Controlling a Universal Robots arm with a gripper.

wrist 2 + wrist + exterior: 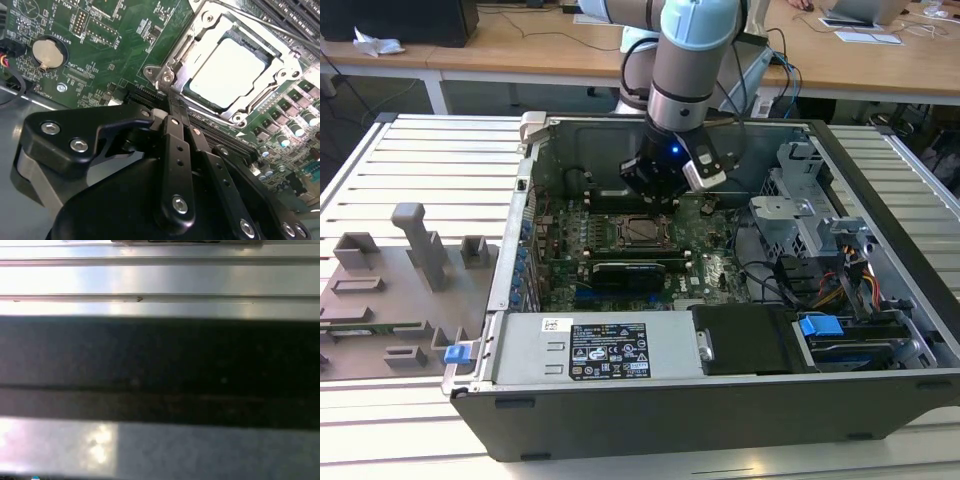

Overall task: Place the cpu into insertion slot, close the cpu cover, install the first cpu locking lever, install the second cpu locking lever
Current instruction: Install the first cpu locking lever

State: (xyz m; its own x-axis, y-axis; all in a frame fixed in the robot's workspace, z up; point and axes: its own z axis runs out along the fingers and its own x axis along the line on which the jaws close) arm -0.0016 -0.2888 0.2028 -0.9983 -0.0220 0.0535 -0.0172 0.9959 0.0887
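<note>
A: Where is the cpu (231,71)?

B: Seated in the insertion slot (172,90) on the green motherboard (107,47), with the cpu cover (287,70) shut flat around it; its pale metal top shows through the cut-out.

A: And the tool (170,107)?

B: Just beside the slot's corner, fingers drawn together, gripping nothing.

A: How would these parts handle?

B: I'd judge the chip light, stiff and fragile, best held by its edges. The cover is thin, springy metal, so press on its frame.
</note>
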